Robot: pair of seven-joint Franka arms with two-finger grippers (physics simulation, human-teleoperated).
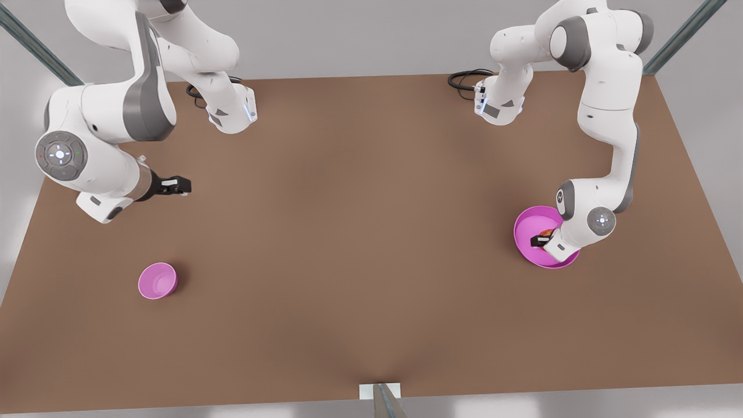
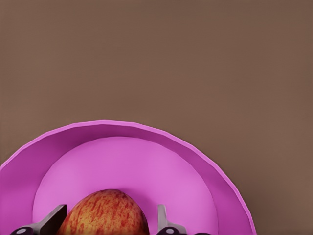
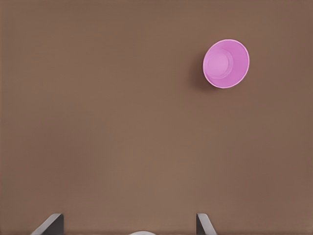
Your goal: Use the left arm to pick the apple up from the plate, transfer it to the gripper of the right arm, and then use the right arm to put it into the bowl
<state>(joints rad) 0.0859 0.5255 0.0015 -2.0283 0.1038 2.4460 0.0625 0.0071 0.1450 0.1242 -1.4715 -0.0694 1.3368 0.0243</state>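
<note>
- The small red-orange apple is seen on the wide magenta plate, at the front view's right.
- The left arm's slim black pincer is lowered over it, fingers spread on either side of the apple, apparently not yet pressed on it, so a grasp is judged to be prepared.
- The right arm's broad pincer is held spread above the brown tabletop, waiting; the small pink-violet bowl stands near it for the later placing.

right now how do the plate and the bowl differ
The plate is wide and shallow; the bowl is small and deep. The plate holds the apple, with the left gripper open around it; the bowl is empty, and the right gripper waits apart from it. Both are round and pink.
</note>
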